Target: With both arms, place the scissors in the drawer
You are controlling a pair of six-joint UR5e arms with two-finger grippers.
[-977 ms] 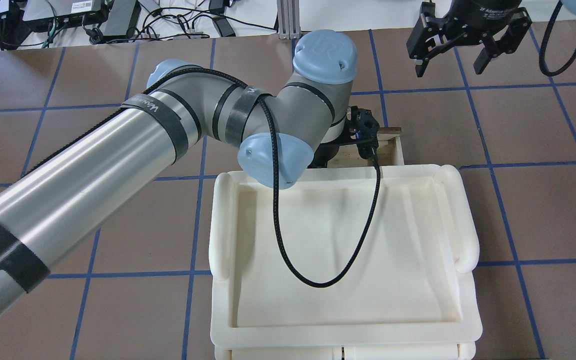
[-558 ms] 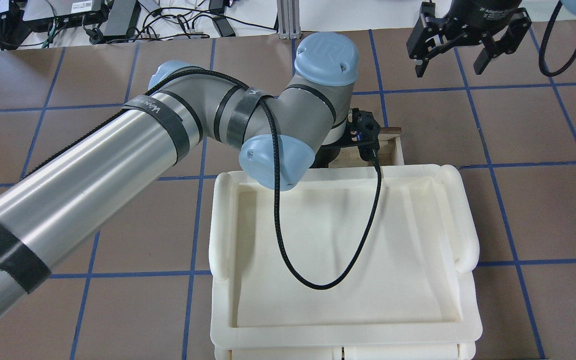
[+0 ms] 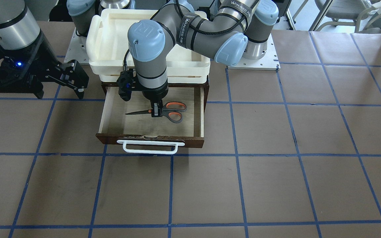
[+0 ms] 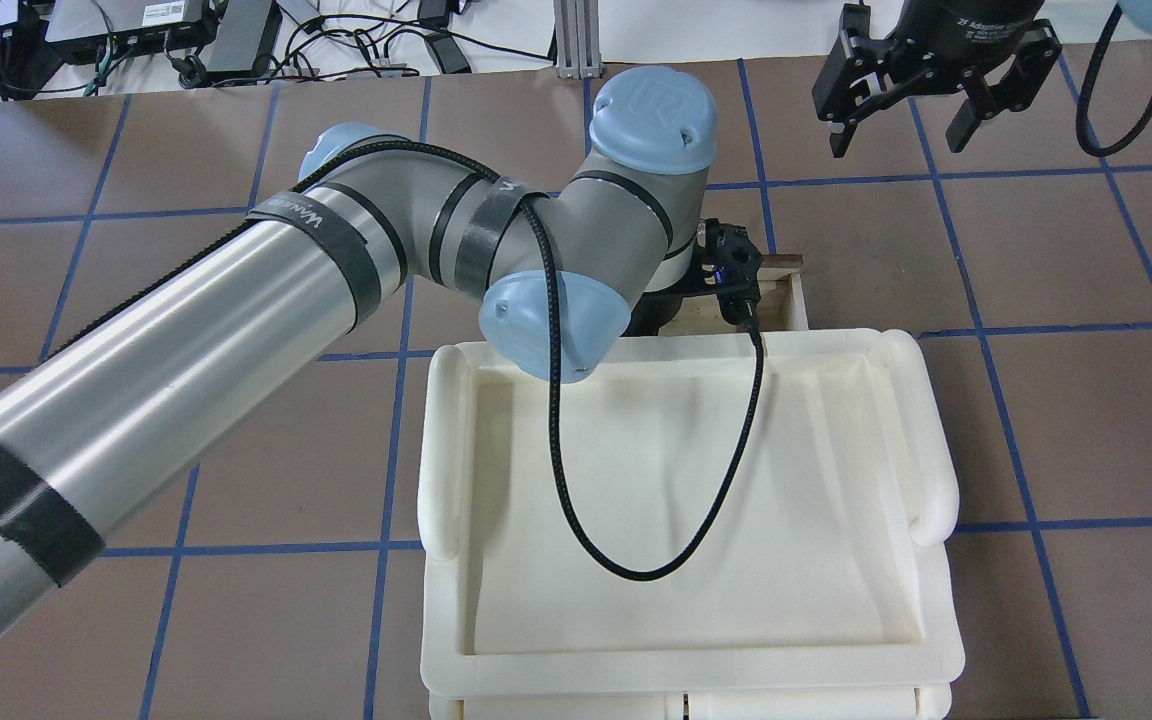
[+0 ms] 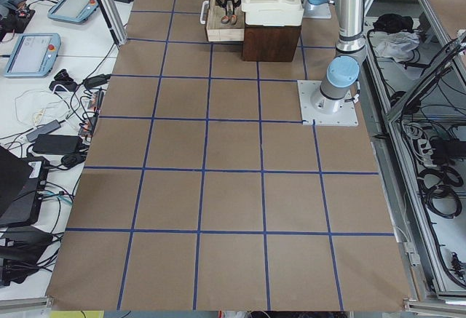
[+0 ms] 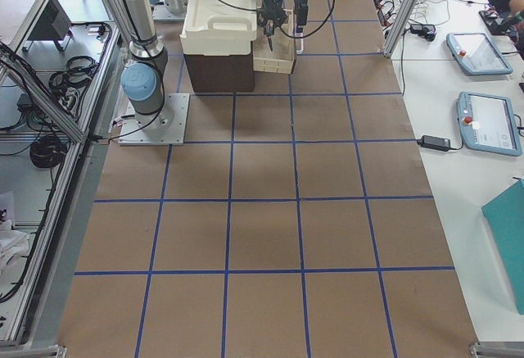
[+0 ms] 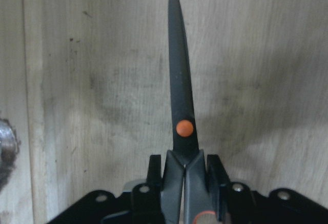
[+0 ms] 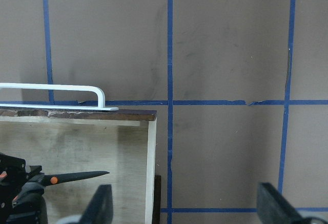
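The scissors [image 3: 168, 114] lie level low inside the open dark brown drawer [image 3: 150, 138], blades toward the view's left, orange-lined loops to the right. My left gripper [image 3: 156, 113] points straight down and is shut on them just behind the pivot. In the left wrist view the black fingers [image 7: 155, 170] press both sides of the scissors [image 7: 181, 101] over the pale plywood floor. My right gripper [image 3: 60, 89] is open and empty, hovering beside the drawer. Its view shows the scissors [image 8: 77, 176] and the drawer wall [image 8: 151, 167]. From overhead the left arm hides the scissors.
A cream-white plastic tray [image 3: 94, 33] sits on top of the cabinet behind the drawer and also shows from overhead [image 4: 441, 450]. The white bar handle [image 3: 149, 147] sticks out of the drawer front. Brown table with blue tape lines lies all around.
The left wrist has shifted very slightly over the drawer. The right gripper has held still and stays open.
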